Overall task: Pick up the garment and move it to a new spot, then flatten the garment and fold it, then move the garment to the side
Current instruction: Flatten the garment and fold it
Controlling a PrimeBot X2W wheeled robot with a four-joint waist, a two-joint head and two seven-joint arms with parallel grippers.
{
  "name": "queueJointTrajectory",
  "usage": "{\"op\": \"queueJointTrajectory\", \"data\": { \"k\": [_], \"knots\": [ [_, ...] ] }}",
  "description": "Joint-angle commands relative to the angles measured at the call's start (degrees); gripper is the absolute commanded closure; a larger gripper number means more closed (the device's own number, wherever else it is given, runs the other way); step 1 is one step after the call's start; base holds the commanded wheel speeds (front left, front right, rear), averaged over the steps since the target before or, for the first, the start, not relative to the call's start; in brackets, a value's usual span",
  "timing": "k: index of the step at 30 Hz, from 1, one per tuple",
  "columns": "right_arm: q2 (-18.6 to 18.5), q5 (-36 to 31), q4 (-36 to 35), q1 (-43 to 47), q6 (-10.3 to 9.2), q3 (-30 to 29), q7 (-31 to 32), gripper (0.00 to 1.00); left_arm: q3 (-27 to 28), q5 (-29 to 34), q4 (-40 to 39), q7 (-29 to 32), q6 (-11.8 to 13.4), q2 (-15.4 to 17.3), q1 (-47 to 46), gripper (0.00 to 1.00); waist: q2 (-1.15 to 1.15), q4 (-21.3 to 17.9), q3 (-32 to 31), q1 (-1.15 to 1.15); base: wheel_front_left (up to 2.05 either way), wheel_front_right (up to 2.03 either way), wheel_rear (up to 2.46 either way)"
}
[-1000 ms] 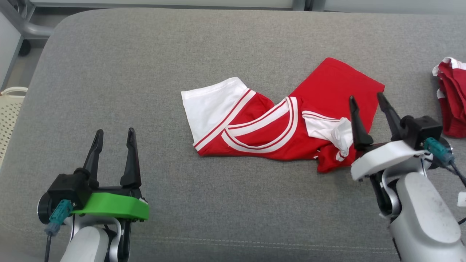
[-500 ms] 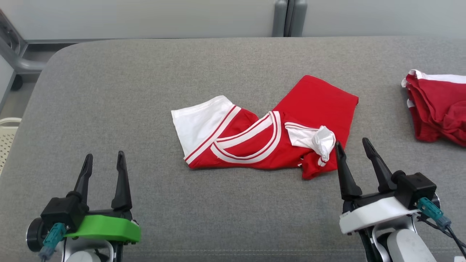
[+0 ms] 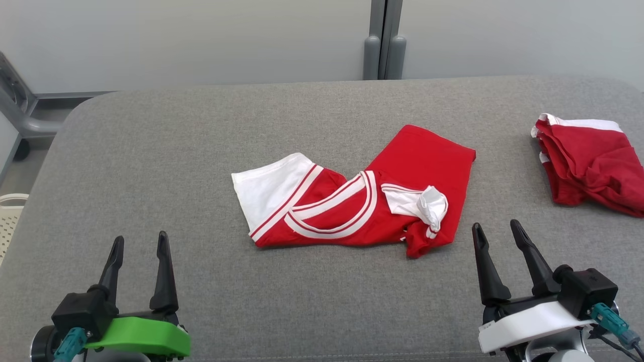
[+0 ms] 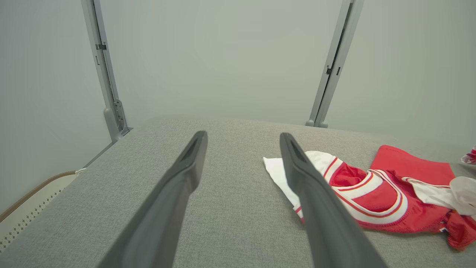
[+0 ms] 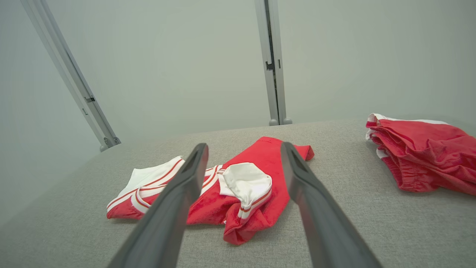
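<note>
garment: crumpled red-and-white knit shirt [image 3: 352, 201], centre of grey padded bench [image 3: 201, 125], long axis parallel to front edge | right claw [image 3: 495, 225]: wide open, empty, nearer, shirt's bunched end just ahead-left | left claw [image 3: 140, 236]: wide open, empty, well apart, near front-left corner

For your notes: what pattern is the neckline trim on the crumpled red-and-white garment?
The neckline trim is white with thin red stripes; clearest in head view.

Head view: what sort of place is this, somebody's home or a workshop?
Likely a test lab rather than a home: a grey padded table, bare pale partition walls joined by metal posts, and a red-and-white garment laid out on it.
</note>
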Motion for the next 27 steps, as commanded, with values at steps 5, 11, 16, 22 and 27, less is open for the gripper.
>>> {"op": "queueJointTrajectory", "data": {
  "k": [5,11,16,22,27],
  "knots": [
    [-0.1,0.6,-0.5,0.5,-0.07,0.0,0.3,0.0,-0.1,-0.1,-0.6,0.5,0.7,0.6,0.8,0.0,0.0,0.0,0.1,0.0,0.0,0.0,0.0],
    [-0.1,0.6,-0.2,0.2,-0.07,0.1,0.5,0.0,-0.3,-0.3,-0.5,0.6,0.8,0.6,0.1,0.0,0.0,0.1,0.7,0.0,0.0,0.0,0.0],
    [-0.1,-0.8,0.8,-1.2,-0.07,0.5,1.6,0.0,-1.2,0.2,-0.5,1.3,0.4,0.8,-0.8,0.0,0.0,0.4,1.5,0.0,0.0,0.0,0.0],
    [-0.1,-1.4,1.7,-2.4,-0.07,0.0,1.8,0.0,-7.9,1.1,0.3,4.7,-4.2,-1.1,-5.4,0.0,0.0,0.7,3.1,0.0,0.0,0.0,0.0],
    [-0.1,-1.0,2.3,-3.4,-0.07,0.3,1.4,0.0,-13.6,1.1,2.2,7.6,-8.0,-4.3,-10.2,0.0,0.0,-0.5,4.7,0.0,0.0,0.0,0.0]
  ]
}}
